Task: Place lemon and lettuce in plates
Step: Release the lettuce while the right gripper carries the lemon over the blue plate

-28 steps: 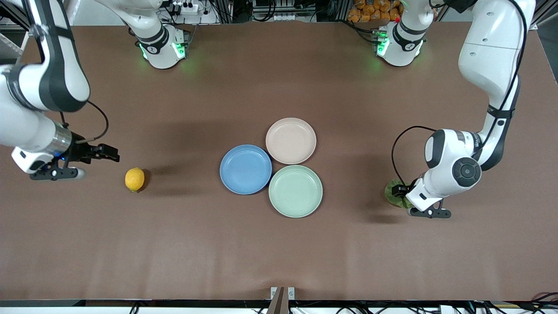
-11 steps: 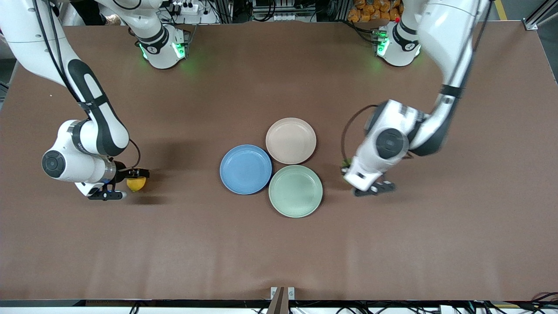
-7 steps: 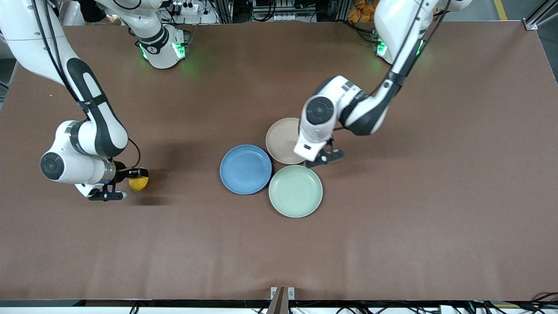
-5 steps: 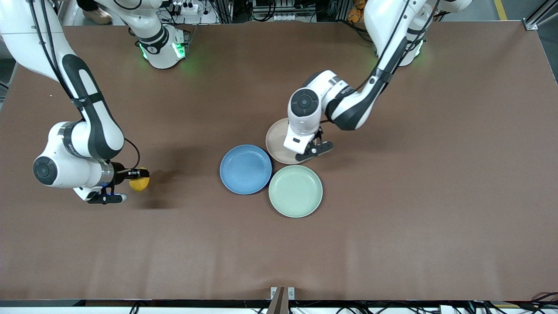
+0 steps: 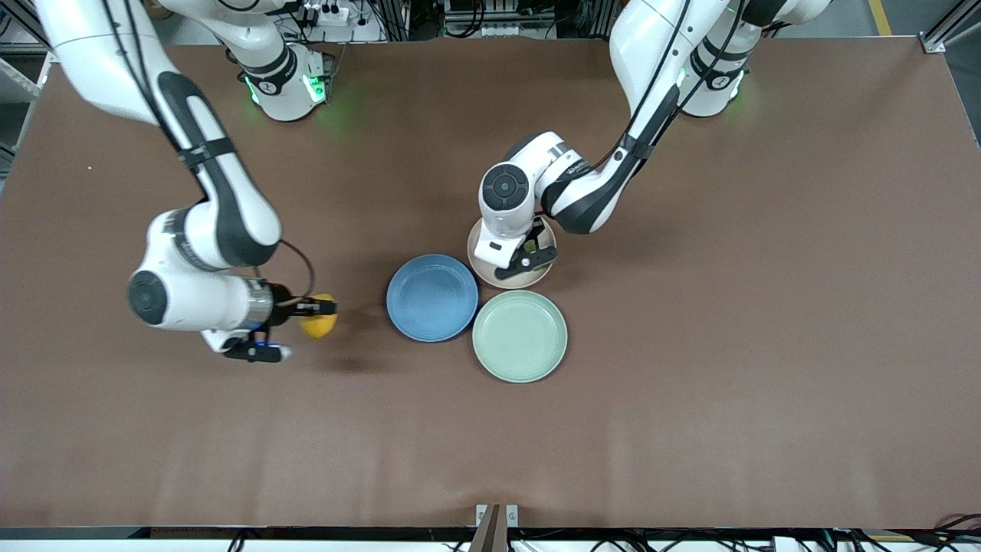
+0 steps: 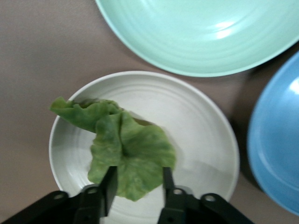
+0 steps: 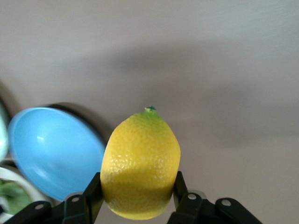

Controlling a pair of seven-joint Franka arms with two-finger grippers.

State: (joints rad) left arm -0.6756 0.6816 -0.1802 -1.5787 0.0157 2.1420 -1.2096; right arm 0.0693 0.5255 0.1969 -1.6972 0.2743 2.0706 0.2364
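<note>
The lettuce (image 6: 126,144), a crinkled green leaf, lies in the beige-pink plate (image 6: 201,126). My left gripper (image 6: 138,176) is open just above it, a finger on either side of the leaf's edge. In the front view the left gripper (image 5: 527,249) is over that plate (image 5: 507,282), and only a bit of the leaf (image 5: 530,247) shows. My right gripper (image 7: 136,186) is shut on the yellow lemon (image 7: 140,163) and holds it above the table. In the front view the lemon (image 5: 319,328) is beside the blue plate (image 5: 431,297), toward the right arm's end.
A mint-green plate (image 5: 520,336) touches the blue and beige-pink plates and is the nearest of them to the front camera. The blue plate (image 7: 51,149) holds nothing.
My left gripper carried the lettuce from the left arm's end to the beige-pink plate and let it go. My right gripper shut on the lemon, lifted it and moved it toward the blue plate.
</note>
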